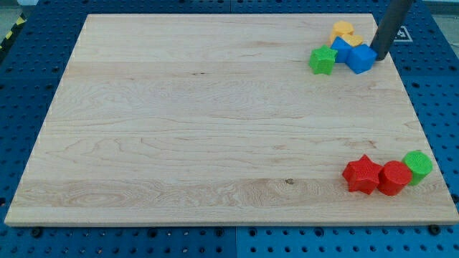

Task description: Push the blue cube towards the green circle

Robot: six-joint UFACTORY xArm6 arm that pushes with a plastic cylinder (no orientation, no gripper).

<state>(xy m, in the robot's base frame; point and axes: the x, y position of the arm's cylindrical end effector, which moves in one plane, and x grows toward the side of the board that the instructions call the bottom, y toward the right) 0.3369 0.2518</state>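
The blue cube (361, 59) sits near the view's top right corner of the wooden board (201, 122). My tip (379, 57) is right beside it, touching its right side. The green circle (417, 165), a short cylinder, stands near the view's bottom right, far below the blue cube. The rod comes down from the view's top right edge.
Another blue block (341, 48), two yellow blocks (346, 32) and a green star (323, 60) cluster left of the blue cube. A red star (362, 174) and a red cylinder (394, 177) lie just left of the green circle.
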